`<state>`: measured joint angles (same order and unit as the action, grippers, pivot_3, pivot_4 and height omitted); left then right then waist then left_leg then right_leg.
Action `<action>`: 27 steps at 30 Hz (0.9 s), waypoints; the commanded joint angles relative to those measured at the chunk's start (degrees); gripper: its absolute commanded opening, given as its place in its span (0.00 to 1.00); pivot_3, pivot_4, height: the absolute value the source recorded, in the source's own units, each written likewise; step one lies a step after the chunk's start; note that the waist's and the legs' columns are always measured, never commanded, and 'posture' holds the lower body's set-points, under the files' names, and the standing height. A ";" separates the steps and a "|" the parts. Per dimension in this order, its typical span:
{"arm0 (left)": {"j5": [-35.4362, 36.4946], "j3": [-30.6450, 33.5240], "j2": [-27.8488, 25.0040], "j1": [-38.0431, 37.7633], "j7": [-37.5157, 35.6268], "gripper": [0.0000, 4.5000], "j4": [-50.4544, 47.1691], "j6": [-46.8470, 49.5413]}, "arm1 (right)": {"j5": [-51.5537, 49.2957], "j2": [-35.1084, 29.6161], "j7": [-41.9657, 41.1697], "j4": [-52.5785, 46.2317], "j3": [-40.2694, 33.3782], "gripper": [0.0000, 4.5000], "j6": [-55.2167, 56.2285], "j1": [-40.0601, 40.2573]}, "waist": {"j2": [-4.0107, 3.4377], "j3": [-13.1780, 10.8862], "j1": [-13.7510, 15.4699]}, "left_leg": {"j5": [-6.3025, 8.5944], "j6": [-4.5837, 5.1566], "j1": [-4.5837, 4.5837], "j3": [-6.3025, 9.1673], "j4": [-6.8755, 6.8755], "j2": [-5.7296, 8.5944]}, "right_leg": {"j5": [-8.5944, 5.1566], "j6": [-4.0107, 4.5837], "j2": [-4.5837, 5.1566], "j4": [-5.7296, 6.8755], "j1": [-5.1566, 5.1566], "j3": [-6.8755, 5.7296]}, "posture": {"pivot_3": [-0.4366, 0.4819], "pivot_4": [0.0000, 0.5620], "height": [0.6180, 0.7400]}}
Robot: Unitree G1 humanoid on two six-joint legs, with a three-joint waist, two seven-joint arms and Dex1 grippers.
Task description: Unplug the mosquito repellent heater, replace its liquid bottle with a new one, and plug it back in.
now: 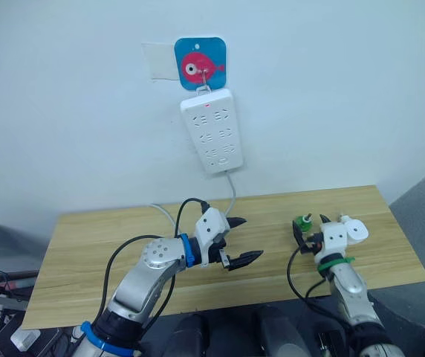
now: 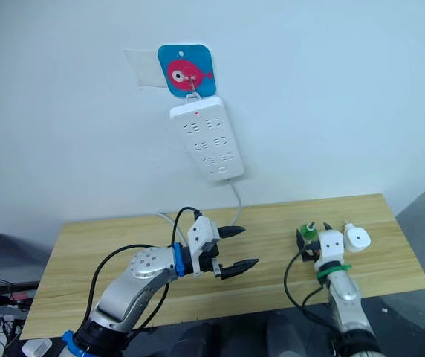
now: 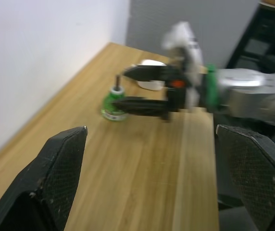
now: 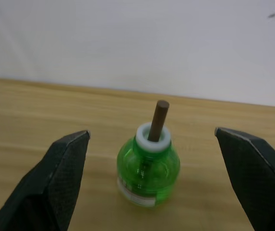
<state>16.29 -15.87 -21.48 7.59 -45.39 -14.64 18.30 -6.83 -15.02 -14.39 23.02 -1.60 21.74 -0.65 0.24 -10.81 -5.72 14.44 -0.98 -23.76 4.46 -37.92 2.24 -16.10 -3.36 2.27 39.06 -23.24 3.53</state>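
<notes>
A green liquid bottle [image 4: 148, 172] with a white neck and a brown wick stands upright on the wooden table [image 1: 108, 253]. My right gripper [image 1: 300, 232] is open and points at the bottle, which stands just ahead between its fingertips, untouched. The mosquito repellent heater [image 1: 355, 230], small, white and rounded, lies on the table just right of that gripper, unplugged. My left gripper [image 1: 252, 238] hovers open and empty over the table's middle, facing the right gripper [image 3: 128, 86], the bottle [image 3: 113, 103] and the heater [image 3: 149, 82].
A long white power strip [image 1: 212, 130] hangs on the wall from a blue fish-shaped hook plaque [image 1: 200, 63], a red light on at its top. Its white cable [image 1: 231, 190] drops onto the table. The table's right edge is close to the heater.
</notes>
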 commanded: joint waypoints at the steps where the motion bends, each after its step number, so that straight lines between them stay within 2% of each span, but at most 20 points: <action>1: 2.46 4.33 0.38 -4.93 2.79 1.00 -6.51 -1.62 | -0.42 -2.63 -2.22 -18.82 0.93 0.99 -9.11 6.13 | -0.11 0.44 0.40 | 0.00 0.00 0.01 0.00 -0.01 0.00 | 0.00 0.00 0.00 0.01 0.00 0.01 | 0.39 0.25 1.00; 3: 4.03 7.45 1.78 -9.62 4.92 1.00 -9.47 -3.81 | -0.13 -5.01 -3.66 -28.70 1.85 0.99 -15.57 8.28 | -0.14 0.85 0.60 | 0.02 0.02 0.07 -0.04 0.04 -0.02 | 0.00 0.00 0.04 0.00 0.00 0.09 | 0.41 0.24 1.00; 6: 0.91 10.82 1.71 -15.19 10.07 1.00 -11.20 -4.18 | -3.93 -6.71 -7.76 -36.81 4.02 0.99 -23.95 6.54 | 0.01 1.30 1.14 | 0.04 0.03 0.16 -0.07 0.02 -0.05 | -0.01 0.00 0.08 -0.01 0.07 0.09 | 0.43 0.24 1.00; 8: 0.19 13.35 2.94 -18.83 13.12 1.00 -11.56 -6.59 | -7.23 -7.51 -11.75 -39.85 5.93 0.99 -28.58 4.49 | 0.12 1.50 1.51 | 0.04 0.03 0.35 -0.03 0.04 -0.12 | -0.01 0.01 0.03 0.00 0.26 0.07 | 0.46 0.23 1.00; 11: -1.90 16.10 6.94 -26.33 19.44 1.00 -12.68 -11.16 | -10.15 -10.69 -21.10 -42.51 10.72 0.99 -33.53 -0.48 | 0.20 1.52 2.93 | 0.22 0.10 1.13 0.04 0.17 -0.14 | -0.18 0.10 -0.01 -0.20 1.16 -0.01 | 0.50 0.25 1.00; 14: -4.79 17.41 11.36 -30.80 25.79 1.00 -12.44 -14.27 | -12.65 -12.81 -27.43 -43.17 13.34 0.99 -36.81 -4.70 | 0.38 1.42 4.18 | 0.26 0.13 1.14 -0.04 0.08 -0.02 | -0.21 0.04 -0.01 -0.22 1.20 -0.11 | 0.52 0.29 1.00; 17: -6.98 18.14 14.91 -32.68 29.85 1.00 -7.97 -17.81 | -14.71 -13.79 -33.40 -41.85 15.07 0.99 -38.10 -8.01 | 0.78 1.17 5.50 | 0.27 0.14 1.09 0.17 -0.01 0.00 | -0.20 0.02 0.04 -0.24 1.28 -0.14 | 0.53 0.34 1.00; 21: -8.29 18.21 16.37 -32.02 31.35 1.00 -2.06 -21.30 | -14.75 -14.68 -38.41 -40.18 16.57 0.99 -37.83 -9.78 | 0.94 1.02 5.74 | 0.31 0.18 1.17 0.18 0.00 0.00 | -0.20 0.02 0.05 -0.43 1.47 -0.45 | 0.54 0.36 1.00; 27: -6.66 18.67 17.77 -23.94 29.70 1.00 12.46 -25.40 | -12.77 -12.49 -40.36 -35.80 18.00 0.99 -37.04 -13.82 | 1.02 0.13 5.70 | 0.31 0.18 1.14 0.37 -0.01 0.00 | -0.18 0.07 0.39 -0.40 1.48 -0.88 | 0.51 0.41 1.00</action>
<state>9.23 2.70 -3.97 -17.77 -15.23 -4.23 -4.64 -19.44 -28.22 -54.59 -12.59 16.19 -15.91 -13.12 1.26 -10.68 -0.03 14.75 -0.80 -22.60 4.84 -37.91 2.25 -16.28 -3.28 2.65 38.66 -21.76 2.65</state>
